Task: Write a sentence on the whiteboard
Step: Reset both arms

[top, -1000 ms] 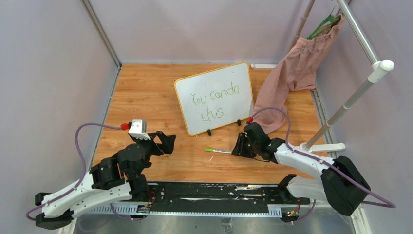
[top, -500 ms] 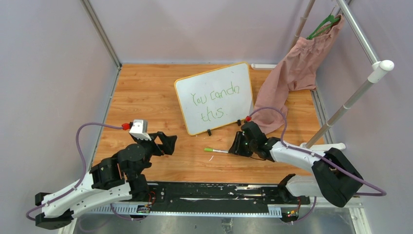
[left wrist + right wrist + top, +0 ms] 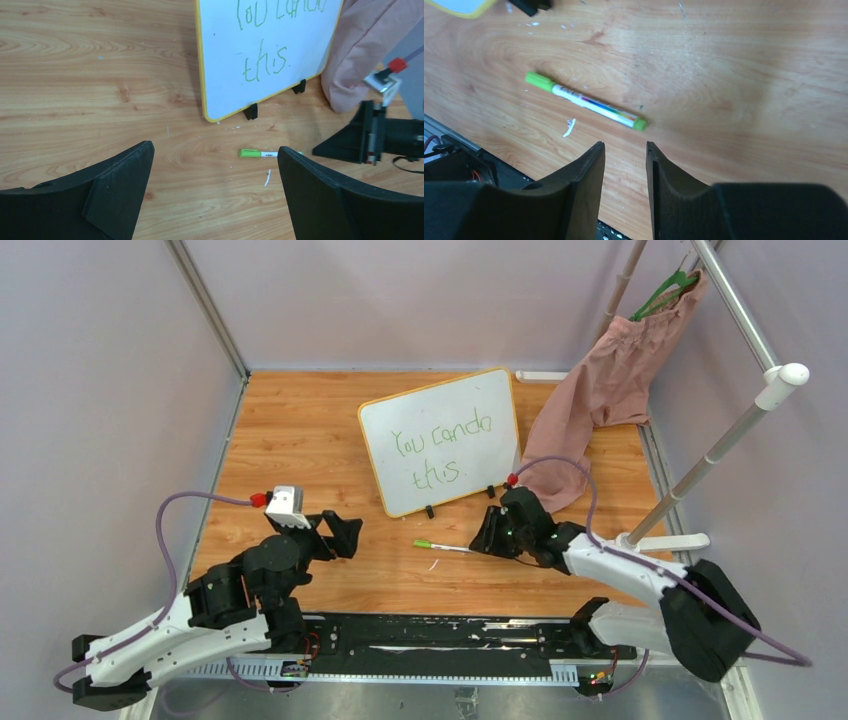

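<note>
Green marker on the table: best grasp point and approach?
Take the marker at mid-barrel, from straight above, jaws across its long axis. It lies flat on the table, thin and round, with bare wood on both sides; an end-on approach would likely push it. The right gripper is nearest.

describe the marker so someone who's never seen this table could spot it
Find the yellow-rimmed whiteboard standing on the wooden table. Just in front of its black feet lies the marker: a thin white barrel with green ends, lying flat beside the right gripper.
</note>
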Robot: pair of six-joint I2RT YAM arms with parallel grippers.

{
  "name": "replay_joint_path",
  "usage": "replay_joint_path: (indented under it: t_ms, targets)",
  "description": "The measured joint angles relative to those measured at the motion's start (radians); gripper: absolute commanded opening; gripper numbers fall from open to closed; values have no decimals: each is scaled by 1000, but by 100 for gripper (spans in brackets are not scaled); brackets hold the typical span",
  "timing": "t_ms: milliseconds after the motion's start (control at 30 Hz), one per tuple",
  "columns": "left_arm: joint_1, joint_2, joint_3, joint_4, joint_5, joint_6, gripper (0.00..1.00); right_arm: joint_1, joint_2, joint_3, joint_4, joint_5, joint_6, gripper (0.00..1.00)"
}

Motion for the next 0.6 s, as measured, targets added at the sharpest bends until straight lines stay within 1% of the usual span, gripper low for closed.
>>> replay_joint_path:
  t_ms: [133,200,233,300,467,600]
  targets:
    - [0,37,19,-59,-24,-16,100,0,-167,39,-113,59,-68,45]
    - [0,99,57,-104,-43,-38,97,1,-239,89,-169,104,-122,47]
    - [0,132,77,-121,-51,-55,99,3,-266,116,-194,126,-150,48]
    - [0,198,120,-158,-71,-100,100,6,-305,171,-242,169,-206,48]
    - [0,372,259,-207,-72,-165,100,11,-325,352,-354,274,-344,51]
    - [0,457,360,-214,-57,-191,100,13,-324,480,-396,376,-426,55]
